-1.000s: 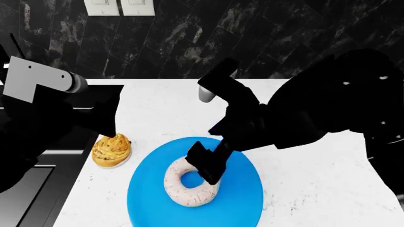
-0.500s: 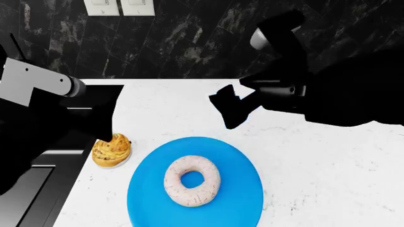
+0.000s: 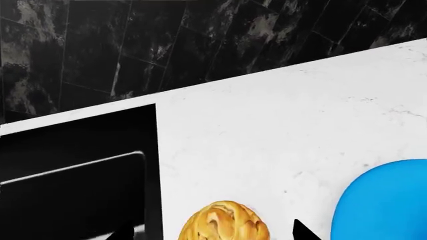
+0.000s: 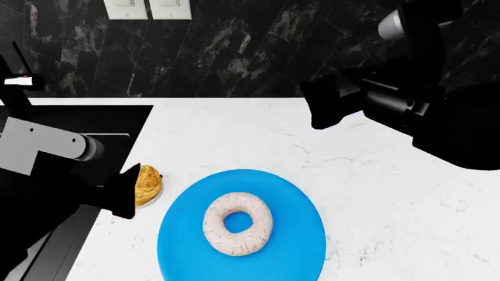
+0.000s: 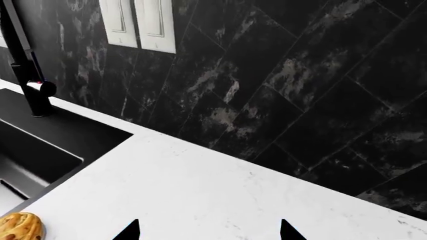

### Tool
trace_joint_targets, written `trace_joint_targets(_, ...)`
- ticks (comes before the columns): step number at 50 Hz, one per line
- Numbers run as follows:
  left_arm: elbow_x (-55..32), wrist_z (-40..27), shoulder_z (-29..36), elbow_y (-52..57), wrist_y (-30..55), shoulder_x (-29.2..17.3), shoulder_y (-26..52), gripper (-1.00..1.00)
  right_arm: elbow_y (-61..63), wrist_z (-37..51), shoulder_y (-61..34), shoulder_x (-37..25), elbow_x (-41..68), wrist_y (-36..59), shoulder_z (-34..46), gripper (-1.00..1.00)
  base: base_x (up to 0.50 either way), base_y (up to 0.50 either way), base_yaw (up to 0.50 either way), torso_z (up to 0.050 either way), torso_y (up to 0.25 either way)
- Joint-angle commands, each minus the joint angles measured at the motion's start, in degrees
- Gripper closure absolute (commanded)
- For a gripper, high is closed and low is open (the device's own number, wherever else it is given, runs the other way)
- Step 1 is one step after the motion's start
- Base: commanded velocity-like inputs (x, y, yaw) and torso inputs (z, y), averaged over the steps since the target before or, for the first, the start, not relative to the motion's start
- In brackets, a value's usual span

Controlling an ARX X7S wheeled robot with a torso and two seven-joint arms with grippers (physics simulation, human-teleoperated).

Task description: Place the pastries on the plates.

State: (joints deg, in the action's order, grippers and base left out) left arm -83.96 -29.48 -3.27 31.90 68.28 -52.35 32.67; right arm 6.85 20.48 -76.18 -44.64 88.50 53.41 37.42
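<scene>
resting between the left pincer [image 3: 213, 235] tips, the bun [image 3: 223, 222].

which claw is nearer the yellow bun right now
Left. The left claw is right at the yellow bun, its fingertips on either side of it in the left wrist view. The right claw is raised far off, above the counter near the back wall.

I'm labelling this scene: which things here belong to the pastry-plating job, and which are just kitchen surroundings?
Job: doughnut lying on the blue plate; yellow bun beside it, near the left hand.
Surroundings: black sink, faucet, wall switches, white counter.
</scene>
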Motion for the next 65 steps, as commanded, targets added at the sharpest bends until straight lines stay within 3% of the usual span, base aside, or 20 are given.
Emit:
trace_joint_targets(1, -3.92, -3.74, -1.21, -1.05, 0.57, -0.27, -2.40, -1.00, 1.05, 0.51, 1.49, -0.91, -0.24, -1.65, -0.75, -1.00, 0.00, 0.00, 0.00, 0.000, 0.000)
trace_joint_targets(34, 7.48, 5.81, 8.32, -13.06, -1.61, 5.70, 3.66, -1.00, 0.71, -0.27, 2.60, -0.43, -0.63, -0.86, 0.89, -1.00, 0.00, 0.00, 0.00, 0.000, 0.000)
trace_joint_targets(44, 8.94, 9.47, 8.83, -14.35, -3.04, 4.88, 2.31, -1.00, 0.56, -0.49, 2.42, -0.06, -0.60, -0.56, 1.27, -1.00, 0.00, 0.00, 0.00, 0.000, 0.000)
trace_joint_targets(59, 13.37, 13.78, 12.95, -18.92, -5.29, 7.53, 2.50, -1.00, 0.83, -0.28, 2.95, -0.05, -0.14, -0.74, 1.29, -1.00, 0.00, 0.00, 0.00, 0.000, 0.000)
trace_joint_targets(65, 13.52, 15.61, 12.35, -19.74, -6.09, 5.76, 0.16, -1.00, 0.90, -0.26, 2.85, -0.05, 0.05, -0.62, 1.32, -1.00, 0.00, 0.00, 0.00, 0.000, 0.000)
